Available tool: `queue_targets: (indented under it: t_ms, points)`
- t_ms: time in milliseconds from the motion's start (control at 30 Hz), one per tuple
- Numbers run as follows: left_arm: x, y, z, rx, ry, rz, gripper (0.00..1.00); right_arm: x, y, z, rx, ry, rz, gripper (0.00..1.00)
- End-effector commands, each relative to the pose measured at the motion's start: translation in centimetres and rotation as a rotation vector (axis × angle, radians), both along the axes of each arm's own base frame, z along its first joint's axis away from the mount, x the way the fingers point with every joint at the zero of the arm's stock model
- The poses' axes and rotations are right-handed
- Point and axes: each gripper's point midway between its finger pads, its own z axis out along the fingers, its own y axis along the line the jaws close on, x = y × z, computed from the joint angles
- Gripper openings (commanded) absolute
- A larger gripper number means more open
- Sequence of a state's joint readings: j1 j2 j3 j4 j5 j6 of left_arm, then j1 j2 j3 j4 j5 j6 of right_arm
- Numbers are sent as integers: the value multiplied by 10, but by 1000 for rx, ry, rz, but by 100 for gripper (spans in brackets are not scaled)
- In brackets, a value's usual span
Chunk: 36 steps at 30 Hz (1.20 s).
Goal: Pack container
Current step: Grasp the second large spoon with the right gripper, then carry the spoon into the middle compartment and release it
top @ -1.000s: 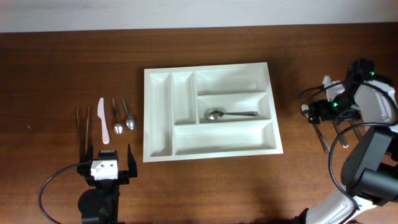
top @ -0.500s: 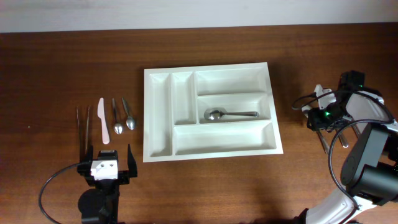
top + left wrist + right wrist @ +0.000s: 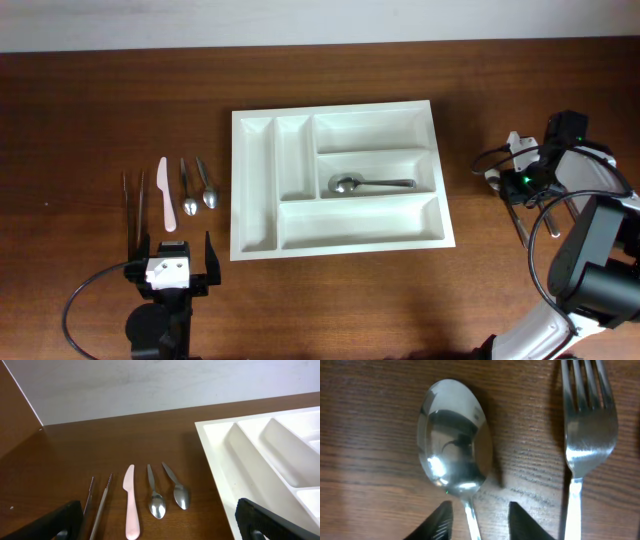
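Right wrist view — right gripper [image 3: 480, 521] astride spoon [image 3: 452, 442] handle, fork [image 3: 585, 425] beside

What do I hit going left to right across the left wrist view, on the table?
tongs → pink knife → first spoon → second spoon → container

Black arms [image 3: 598, 262]; white housings [image 3: 167, 270]; looping cables [image 3: 72, 300]

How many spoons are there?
4. One spoon in the tray's middle slot, two spoons on the table left of it, one spoon beside a fork at the right gripper. The arm might hide more.
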State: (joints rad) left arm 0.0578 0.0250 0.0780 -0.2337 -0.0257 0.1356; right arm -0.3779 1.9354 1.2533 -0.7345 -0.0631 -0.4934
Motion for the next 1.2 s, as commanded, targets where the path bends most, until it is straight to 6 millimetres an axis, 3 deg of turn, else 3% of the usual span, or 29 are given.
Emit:
queue_targets:
  t_ms: [0, 233, 400, 567, 700, 867, 933, 1033, 1167]
  points:
    - [0, -3, 0, 14, -5, -20, 99, -7, 2, -17, 3, 49, 3, 32]
    - [0, -3, 0, 14, -5, -20, 99, -9, 4, -26, 20, 69, 3, 33]
    - [0, -3, 0, 14, -5, -20, 99, -8, 5, -26, 23, 67, 2, 11]
    - [0, -3, 0, 14, -5, -20, 99, 4, 13, -10, 24, 62, -2, 4]
    - [0, -3, 0, 14, -5, -20, 99, 33, 20, 29, 3, 16, 41, 4]
    - [0, -3, 0, 14, -5, -20, 99, 82, 43, 111, -33, -116, 123, 4]
    - [0, -3, 0, 14, -5, -20, 99, 99, 65, 146, -37, -185, 214, 4]
    - [0, -3, 0, 14, -5, -20, 99, 114, 106, 181, -36, -269, 402, 4]
    - [0, -3, 0, 14, -5, -20, 99, 115, 171, 197, -37, -329, 756, 4]
